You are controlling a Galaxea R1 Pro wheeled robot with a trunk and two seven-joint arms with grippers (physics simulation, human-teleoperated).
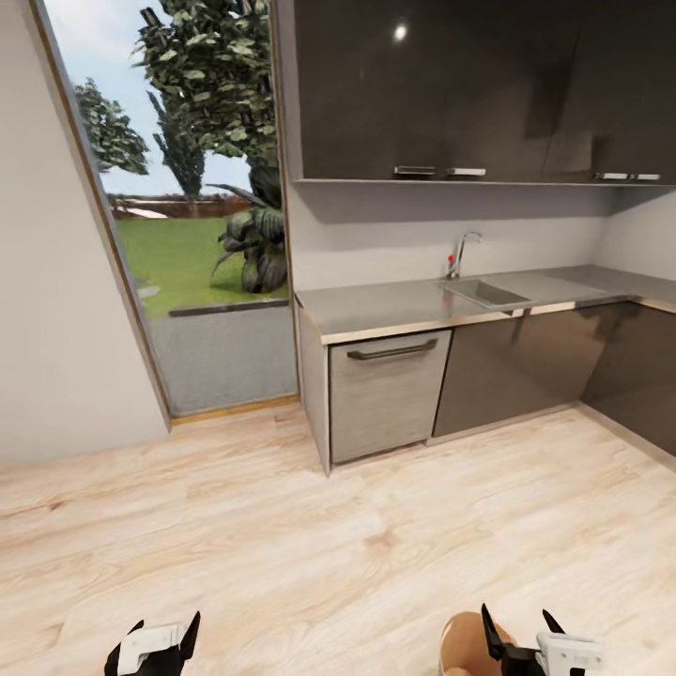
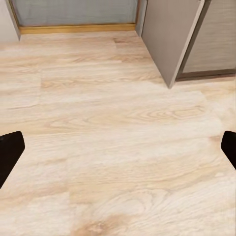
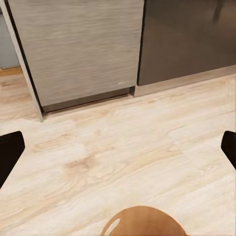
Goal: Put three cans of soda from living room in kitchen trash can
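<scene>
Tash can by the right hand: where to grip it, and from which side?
Likely the rim, from above. Just a rounded brown part of the tash can shows, close beside the open right hand. Its round body looks too wide to span, so pinch the wall, one finger inside and one outside.

Daylight is pouring through the window, brightening my floor. A glare spot is glinting on the upper cabinets. Edges are looking slightly soft.
</scene>
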